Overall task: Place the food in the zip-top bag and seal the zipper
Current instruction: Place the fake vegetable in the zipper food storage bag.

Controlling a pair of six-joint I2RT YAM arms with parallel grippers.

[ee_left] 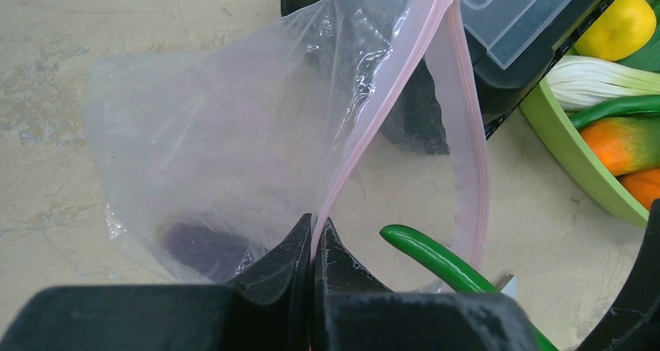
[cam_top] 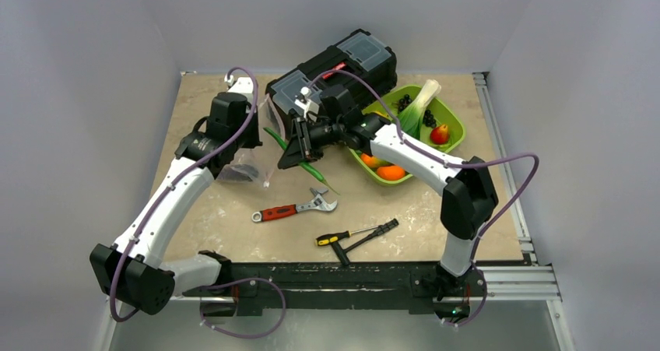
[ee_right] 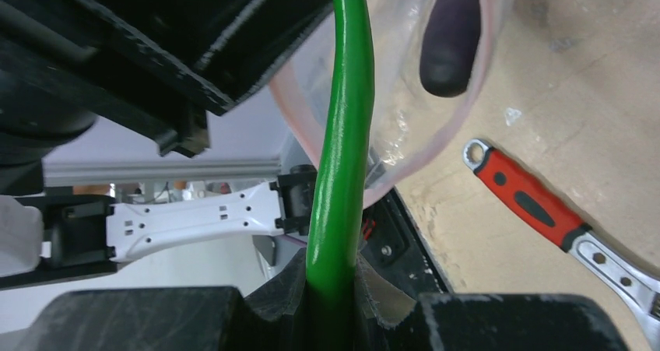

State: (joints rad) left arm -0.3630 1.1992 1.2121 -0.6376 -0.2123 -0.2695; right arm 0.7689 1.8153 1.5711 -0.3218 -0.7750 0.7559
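Note:
The clear zip-top bag (ee_left: 233, 125) hangs open with its pink zipper (ee_left: 389, 110) running along the mouth. My left gripper (ee_left: 315, 238) is shut on the zipper strip and holds the near lip up. A dark purple piece (ee_left: 206, 250) lies inside the bag. My right gripper (ee_right: 335, 277) is shut on the slim green pod (ee_right: 342, 133), whose tip (ee_left: 424, 250) reaches into the bag's mouth. In the top view the bag (cam_top: 245, 172), the left gripper (cam_top: 251, 150), the right gripper (cam_top: 293, 150) and the pod (cam_top: 315, 170) are close together at mid-table.
A lime-green tray (cam_top: 459, 137) at the right holds black grapes (cam_top: 405, 102), a red fruit (cam_top: 440, 133), orange fruits (cam_top: 389, 172) and a leek. A black toolbox (cam_top: 335, 71) stands behind the grippers. A red-handled wrench (cam_top: 296, 209) and screwdrivers (cam_top: 354, 236) lie nearer the front.

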